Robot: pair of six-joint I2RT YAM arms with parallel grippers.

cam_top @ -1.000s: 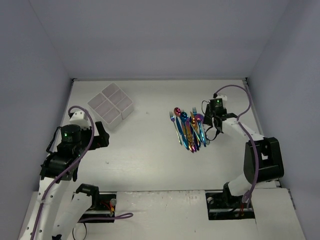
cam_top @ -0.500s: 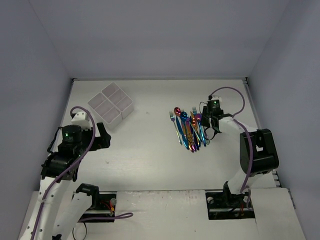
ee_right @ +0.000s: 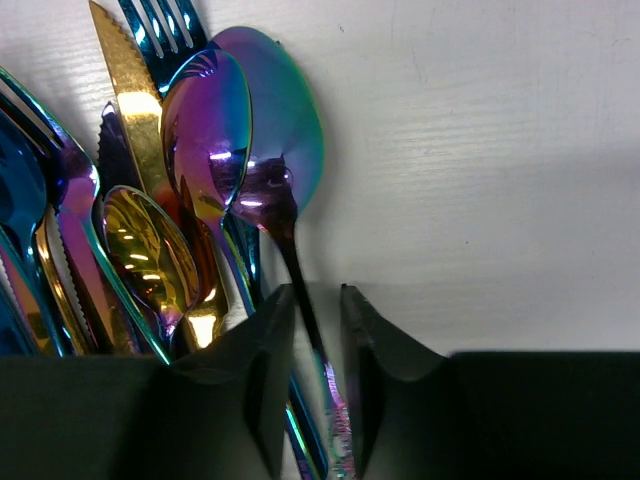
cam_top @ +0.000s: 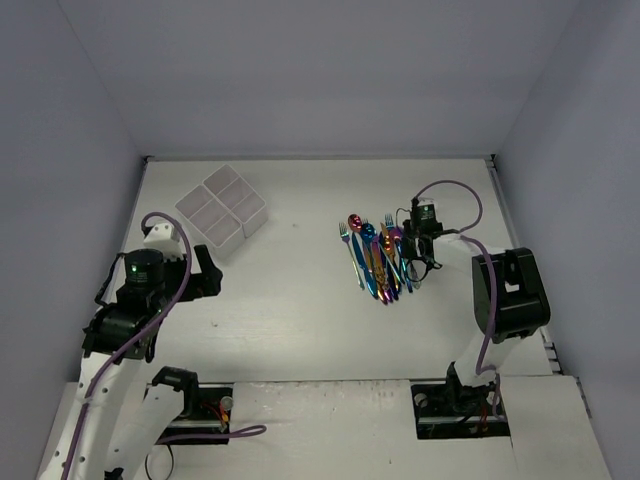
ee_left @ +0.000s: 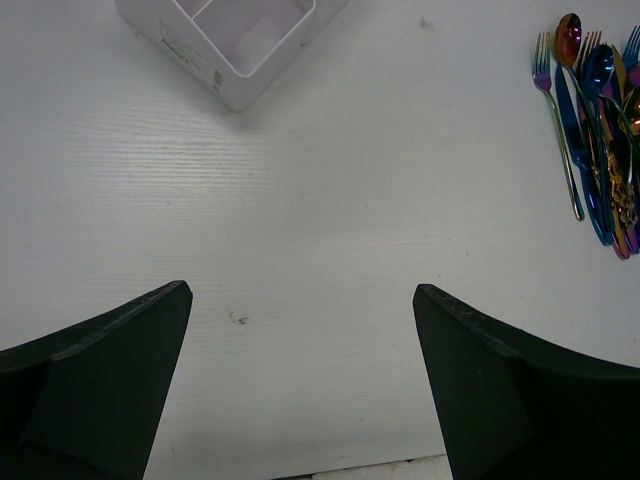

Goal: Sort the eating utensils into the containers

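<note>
White bench (cam_top: 300,310) enclosed by plain grey walls (cam_top: 320,80), seen from above, with my two arms based at its near edge.

Task objects: the white six-compartment container (cam_top: 222,213) stands at the far left of the bench, turned corner-on to the arms. The eating utensils (cam_top: 378,258) lie in one tight bundle right of centre, well apart from the container, with the bowls and tines pointing to the far side.

Left tool (ee_left: 300,300): I see its fingers spread wide with nothing between them. It hangs over bare bench, near the container's closest corner and far from the bundle.

Right tool (ee_right: 318,295): it sits low at the right edge of the bundle. Its fingers are close together and stand either side of the thin handle of a teal-and-purple spoon (ee_right: 285,120). A narrow gap shows around the handle, and I cannot tell whether the pads press on it.

Wrist detail: left of that spoon lie a purple spoon (ee_right: 205,120), a gold spoon (ee_right: 150,250), a gold knife (ee_right: 125,90) and a blue fork (ee_right: 160,30), all overlapping one another.
</note>
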